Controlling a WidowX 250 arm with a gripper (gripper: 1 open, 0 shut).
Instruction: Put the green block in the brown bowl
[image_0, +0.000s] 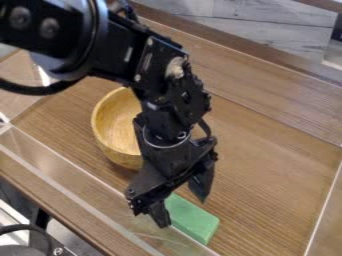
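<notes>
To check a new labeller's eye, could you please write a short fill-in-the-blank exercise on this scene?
1. The block beside the gripper is coloured ____.
2. The round wooden thing partly hidden behind the arm is a ____.
3. The gripper's jaws are not shut but ____.
4. The block lies outside the bowl, on the wooden ____.

Missing words: green; bowl; open; table.

The robot arm (140, 65) is matte black, built of thick, rounded segments with small pale circular screw heads along the part above the gripper (175, 202). A slim black cable loops beside the arm's lower section, just above the gripper, whose angular dark fingers (202, 182) carry knobbly joints at their bases.
</notes>
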